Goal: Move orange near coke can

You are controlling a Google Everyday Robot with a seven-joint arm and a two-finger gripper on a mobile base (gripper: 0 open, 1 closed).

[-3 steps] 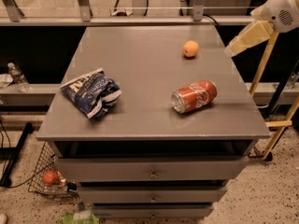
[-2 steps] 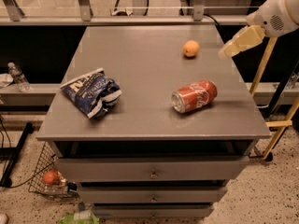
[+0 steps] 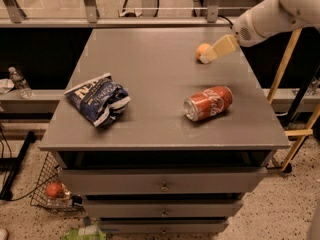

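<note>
Counter [image 3: 160, 74]: grey top, open surface across middle and back-left.
Chip bag [image 3: 97, 104]: crumpled, blue-and-white, near left edge.
Coke can [image 3: 208, 103]: on its side, front right, just inside right edge.
End effector [image 3: 211, 55]: reaching in over right edge, tip at the orange; open or closed cannot be told.
Orange [image 3: 201, 49]: back right, near edge, well apart from the can.

A crumpled blue-and-white chip bag [image 3: 97, 104] lies near the left edge of the grey worktop [image 3: 150, 59]. Three drawers [image 3: 162, 186] sit below the front edge. Off the left edge, a water bottle [image 3: 20, 83] stands on a ledge, and a wire basket [image 3: 42, 181] on the floor holds a reddish fruit [image 3: 53, 190]. The gripper [image 3: 206, 59] hovers near the far right corner.
</note>
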